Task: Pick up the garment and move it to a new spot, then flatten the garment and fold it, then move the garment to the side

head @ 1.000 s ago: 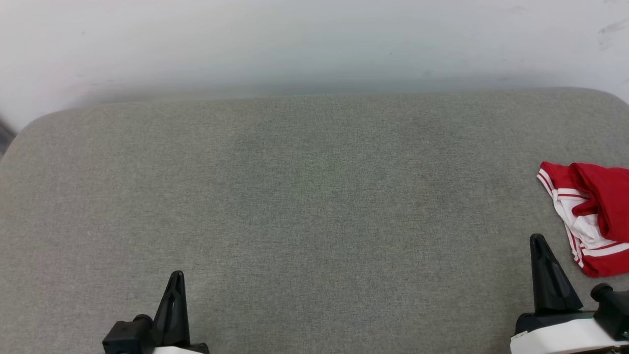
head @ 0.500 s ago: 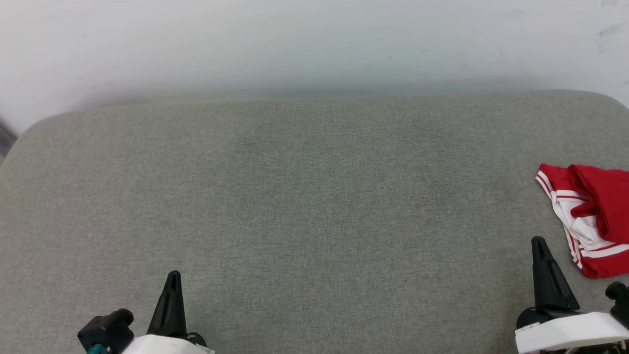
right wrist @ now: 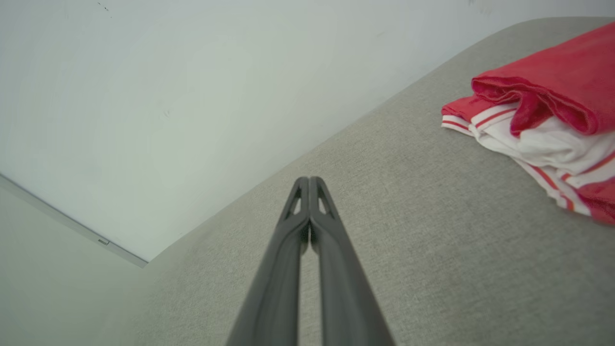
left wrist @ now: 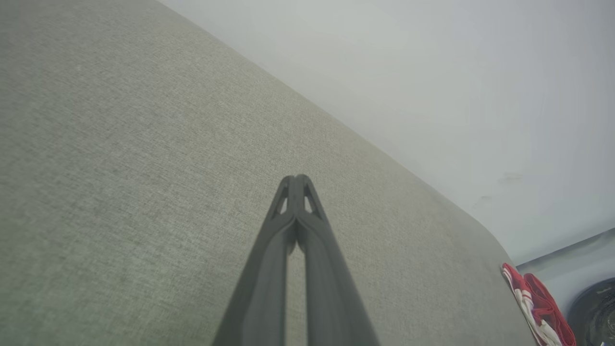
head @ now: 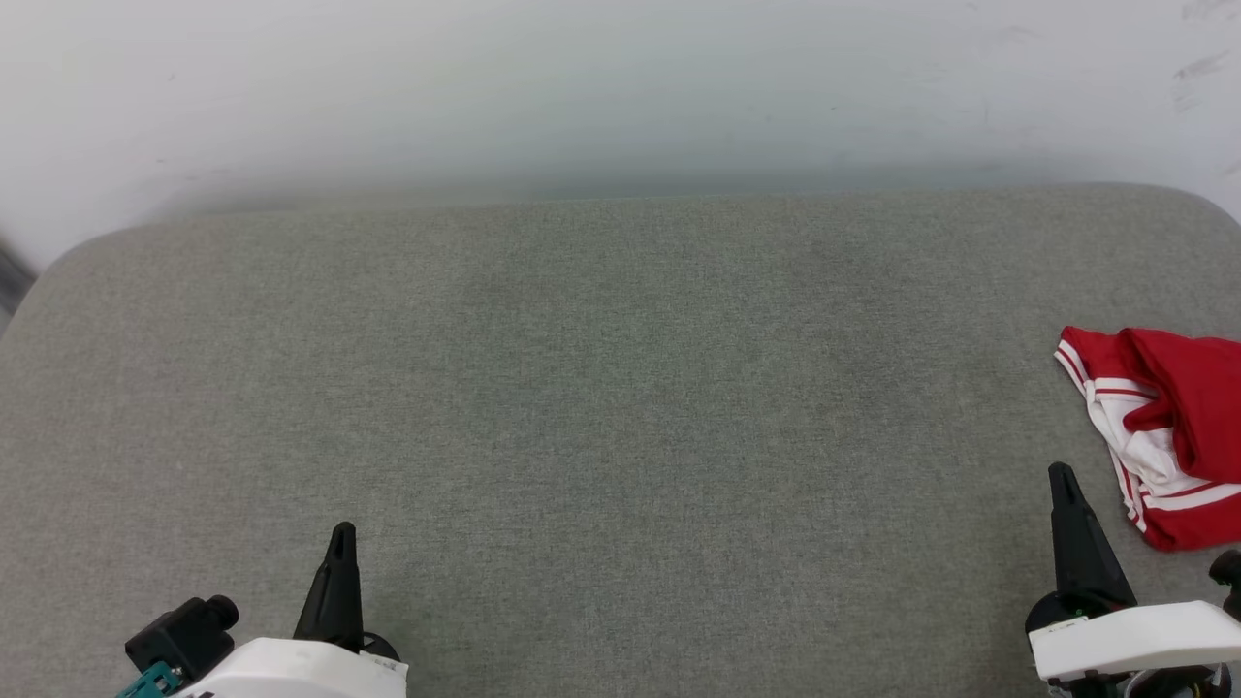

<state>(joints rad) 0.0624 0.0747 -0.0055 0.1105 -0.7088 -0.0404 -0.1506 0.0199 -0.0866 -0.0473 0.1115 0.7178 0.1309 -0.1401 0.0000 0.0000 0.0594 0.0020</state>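
Observation:
The garment (head: 1163,427) is a red and white bundle, folded and bunched, lying at the right edge of the grey padded table (head: 601,407); part of it runs out of the head view. It appears close up as the garment (right wrist: 543,120) in the right wrist view and small and far as the garment (left wrist: 535,307) in the left wrist view. My right gripper (head: 1065,475) is shut and empty, just left of and nearer than the bundle, not touching it. At the lower left, far from the cloth, my left gripper (head: 342,531) is also shut and holds nothing.
A pale wall (head: 620,87) rises behind the table's far edge. The grey surface is bare across its middle and left. A dark round object (left wrist: 593,312) sits beyond the table's end in the left wrist view.
Both arms have moved up slightly from the bottom edge, the left forearm coming further into view. The garment lies as before. Both grippers stay shut.

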